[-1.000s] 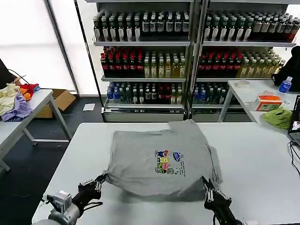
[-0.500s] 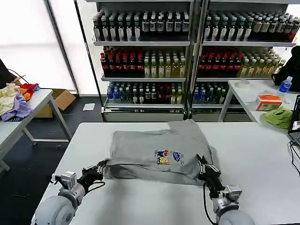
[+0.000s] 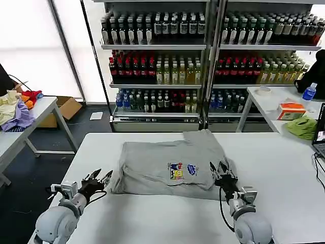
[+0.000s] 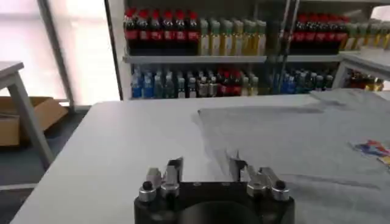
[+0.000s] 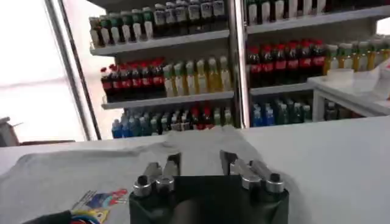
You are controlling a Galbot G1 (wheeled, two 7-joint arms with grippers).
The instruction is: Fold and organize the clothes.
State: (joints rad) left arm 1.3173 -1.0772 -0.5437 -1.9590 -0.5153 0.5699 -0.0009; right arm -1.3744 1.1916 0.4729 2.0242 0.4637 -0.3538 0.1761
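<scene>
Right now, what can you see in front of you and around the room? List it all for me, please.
Shirt: one, light grey with a small multicolour print, folded on the white table.
Drink shelves: rows of red, green, yellow and dark bottles, behind the table.
Clothes pile: several, mixed colours, side table at far left.
Cardboard box: one, brown, on the floor.
Green cloth: one, table at far right.
Left gripper: open, beside the shirt's left edge.
Right gripper: open, at its right edge.

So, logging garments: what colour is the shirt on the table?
Light grey shirt, small multicolour chest print; clearest in head view.
</scene>
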